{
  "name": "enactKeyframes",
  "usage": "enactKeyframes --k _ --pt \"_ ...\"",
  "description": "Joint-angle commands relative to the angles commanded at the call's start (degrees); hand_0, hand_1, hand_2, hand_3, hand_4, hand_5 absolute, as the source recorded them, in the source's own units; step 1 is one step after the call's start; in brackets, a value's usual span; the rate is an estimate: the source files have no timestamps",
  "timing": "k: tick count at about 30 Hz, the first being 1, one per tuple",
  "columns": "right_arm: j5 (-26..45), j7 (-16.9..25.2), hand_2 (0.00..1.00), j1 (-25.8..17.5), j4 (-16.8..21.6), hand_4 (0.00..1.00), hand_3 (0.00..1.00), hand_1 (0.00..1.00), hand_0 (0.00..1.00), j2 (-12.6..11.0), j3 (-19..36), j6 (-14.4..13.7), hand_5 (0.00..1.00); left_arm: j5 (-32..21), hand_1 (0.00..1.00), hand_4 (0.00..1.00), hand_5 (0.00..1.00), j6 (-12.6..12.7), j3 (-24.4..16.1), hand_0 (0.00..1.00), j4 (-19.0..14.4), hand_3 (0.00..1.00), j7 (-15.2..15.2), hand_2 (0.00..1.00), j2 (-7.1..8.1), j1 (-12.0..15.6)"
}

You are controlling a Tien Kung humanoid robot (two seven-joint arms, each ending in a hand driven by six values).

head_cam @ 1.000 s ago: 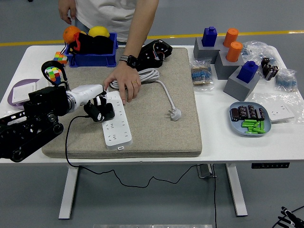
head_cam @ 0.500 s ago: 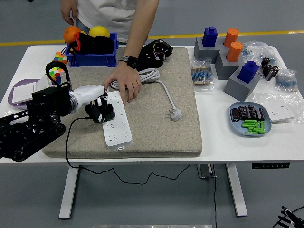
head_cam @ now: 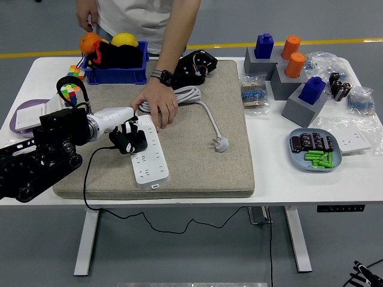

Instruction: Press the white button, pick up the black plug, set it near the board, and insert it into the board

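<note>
The white power strip (head_cam: 149,155) lies on the beige mat (head_cam: 197,143), running from near the person's hand down to the mat's front. My left hand (head_cam: 128,136) comes in from the left and is shut on the black plug (head_cam: 133,142), which sits over the strip's upper left sockets. Its black cord (head_cam: 99,179) trails down off the table's front edge. A person's hand (head_cam: 157,104) rests on the far end of the strip, pinning it. The white button cannot be made out. The right hand is just in view at the bottom right corner.
The strip's own white cable and plug (head_cam: 220,142) lie on the mat to the right. A blue bin (head_cam: 116,63) with fruit, puzzle cubes (head_cam: 70,89), a purple plate (head_cam: 24,116) stand at left; grey blocks (head_cam: 305,98), a blue dish (head_cam: 314,149), bags at right.
My left hand has carried the black plug a little to the right, still over the same part of the strip. The strip has shifted slightly. The person's hand stays put.
</note>
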Motion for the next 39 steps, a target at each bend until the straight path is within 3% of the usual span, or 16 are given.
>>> enactKeyframes --k 1,6,7,12,13,18,19,31,39 --pt "0.1 0.0 0.618 0.0 0.0 0.719 0.614 0.602 0.775 0.0 0.0 0.0 0.461 -0.1 0.505 0.906 0.002 0.0 0.0 0.391 0.0 0.384 -0.1 0.411 0.02 0.0" --pt "0.1 0.0 0.618 0.0 0.0 0.719 0.614 0.602 0.775 0.0 0.1 0.0 0.461 -1.4 0.505 0.906 0.002 0.1 -0.6 0.391 0.2 0.384 -0.4 0.411 0.01 0.2" --pt "0.0 0.0 0.618 0.0 0.0 0.719 0.613 0.602 0.774 0.0 0.1 0.0 0.462 -1.6 0.692 0.984 0.002 0.1 -0.7 0.604 0.2 0.444 -0.4 0.564 0.00 0.3" --pt "-0.1 0.0 0.618 0.0 0.0 0.719 0.613 0.602 0.774 0.0 0.1 0.0 0.462 -3.2 0.692 0.984 0.002 0.0 -1.1 0.604 0.8 0.444 -0.5 0.564 -0.02 0.5" --pt "0.0 0.0 0.618 0.0 0.0 0.719 0.613 0.602 0.776 0.1 0.1 0.0 0.463 -3.5 0.722 0.998 0.002 0.0 -1.2 0.657 0.9 0.422 -0.6 0.594 -0.03 0.5" --pt "-0.1 0.1 0.618 -0.1 0.0 0.719 0.613 0.602 0.776 0.1 0.1 0.1 0.463 -4.8 0.722 0.998 0.002 -0.1 -2.0 0.657 0.9 0.422 -0.7 0.594 -0.09 0.9" --pt "-0.1 0.1 0.618 -0.1 0.0 0.718 0.612 0.602 0.776 0.1 0.2 0.1 0.462 -5.0 0.743 0.998 0.002 -0.1 -2.1 0.700 0.9 0.410 -0.8 0.599 -0.10 0.9" --pt "-0.1 0.1 0.618 0.0 0.0 0.723 0.613 0.605 0.776 0.1 0.1 0.1 0.457 -5.2 0.762 0.998 0.002 0.3 -3.7 0.728 1.2 0.401 -1.4 0.607 -0.21 1.3" --pt "-0.1 0.1 0.618 -0.1 -0.1 0.721 0.612 0.604 0.777 0.1 -0.1 0.1 0.457 -7.4 0.763 0.998 0.002 0.5 -9.2 0.728 -2.8 0.394 -1.8 0.604 0.40 3.5"
